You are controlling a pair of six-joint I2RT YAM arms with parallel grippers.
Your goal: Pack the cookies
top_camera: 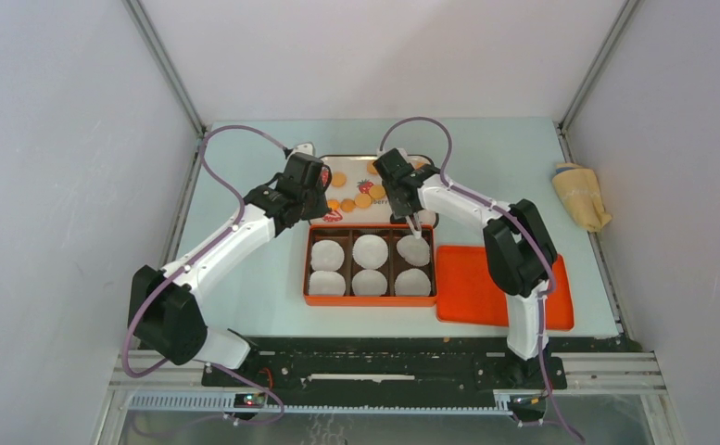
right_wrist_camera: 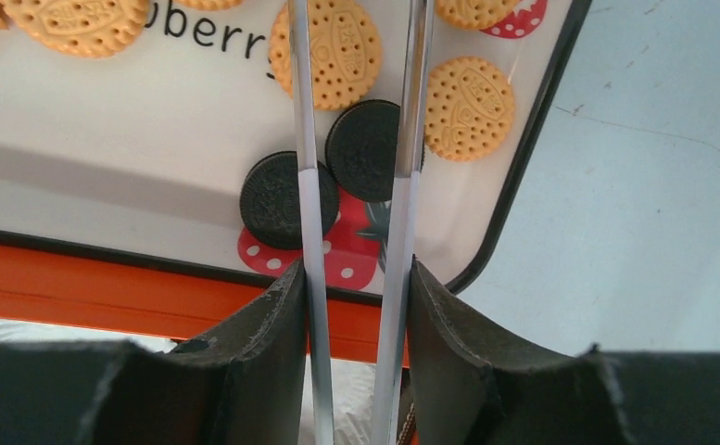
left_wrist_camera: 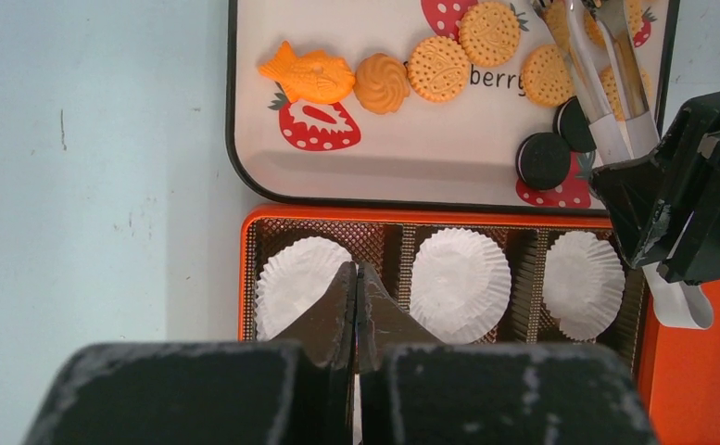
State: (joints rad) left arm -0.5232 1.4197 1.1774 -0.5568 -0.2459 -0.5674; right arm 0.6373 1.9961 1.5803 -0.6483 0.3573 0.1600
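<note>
Nearest in the top view sat the black mounting rail [top_camera: 374,371] w/ both arm bases. Beyond it, on the pale blue-green table [top_camera: 245,287], lay a rectangular orange box [top_camera: 370,299] w/ six compartments, each holding a white pleated paper cup [top_camera: 371,250]. A flat orange lid [top_camera: 504,287] lay just beside it on the right. Behind the box was a white rounded tray w/ red strawberry prints [top_camera: 351,165], carrying the small round flat cookies [top_camera: 362,200], mostly golden-orange, a few black. The arms extended over the tray's left and right sides. A crumpled tan cloth [top_camera: 581,195] lay at the far right, well apart.

Left wrist: the black left fingers [left_wrist_camera: 333,311] were pressed together, gripping nothing, tips above the box's left-hand cup. On the tray beyond lay a fish-shaped orange biscuit [left_wrist_camera: 308,76], a swirl one [left_wrist_camera: 381,83], round golden ones, and two black ones near the right corner. Silvery metal tongs [left_wrist_camera: 606,102] crossed above those.

Right wrist: the black right fingers [right_wrist_camera: 263,324] were clamped on the tongs' two blades, which stood apart. One black cookie lay btwn the blades; contact couldn't be told. The other lay just left, partly hidden. All cookies seen were on the tray.
</note>
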